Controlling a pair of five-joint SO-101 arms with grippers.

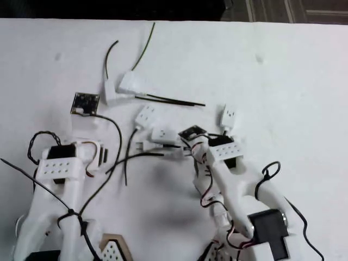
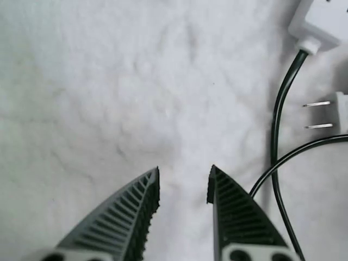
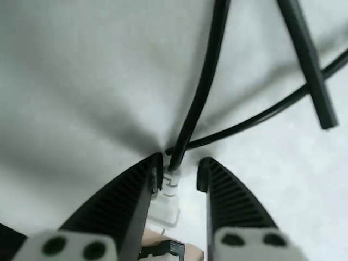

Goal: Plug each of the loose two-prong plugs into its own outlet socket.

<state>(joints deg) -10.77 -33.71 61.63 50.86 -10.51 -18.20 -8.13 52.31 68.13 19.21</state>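
Two end effectors sit low over the white desk (image 1: 304,65). The left end effector (image 2: 183,175) is released, fingers parted over the cloth-like surface. Just beside it a two-prong plug (image 2: 333,113) lies flat, prongs level and pointing across the front of the fingers. The right end effector (image 3: 178,163) straddles a white plug (image 3: 167,198) unclenched: one finger touches it, a gap shows at the other. Its black cable (image 3: 201,92) runs lengthwise away. A socket block (image 1: 228,116) lies mid-desk, with wide surface toward the far right corner.
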